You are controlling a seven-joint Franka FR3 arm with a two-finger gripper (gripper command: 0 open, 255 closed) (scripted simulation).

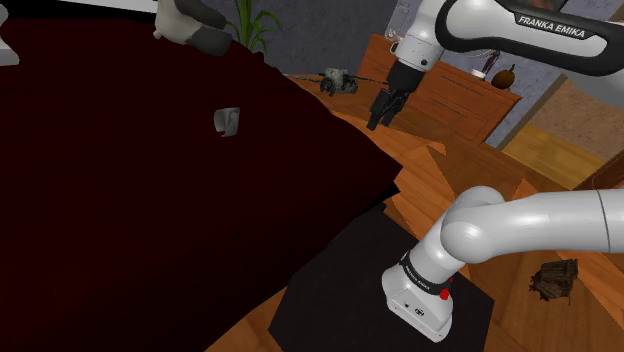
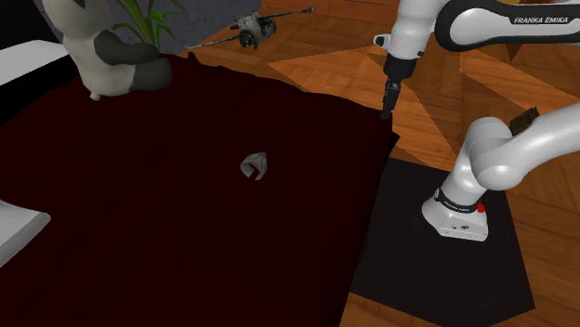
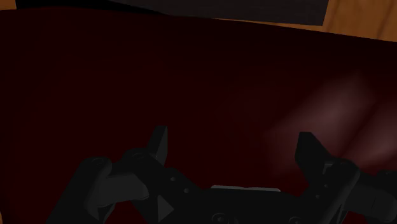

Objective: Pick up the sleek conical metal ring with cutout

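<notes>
The ring (image 1: 227,121) is a small grey metal band with a cutout, lying on the dark red surface (image 1: 120,210); in the second exterior view the ring (image 2: 255,166) sits near the middle of that surface. My black gripper (image 1: 378,115) hangs above the surface's edge, well off toward the shoulder view's right of the ring. The gripper (image 2: 386,104) points down in the second exterior view, far from the ring. Through the wrist view the gripper (image 3: 232,149) is open, its fingers (image 3: 159,143) apart with only dark red surface between them.
A grey and white plush figure (image 2: 104,51) sits at the surface's far corner. A small grey object (image 1: 338,82) lies on the wooden floor beyond. A wooden dresser (image 1: 450,90) stands behind the arm. A black mat (image 2: 437,260) lies under the stand.
</notes>
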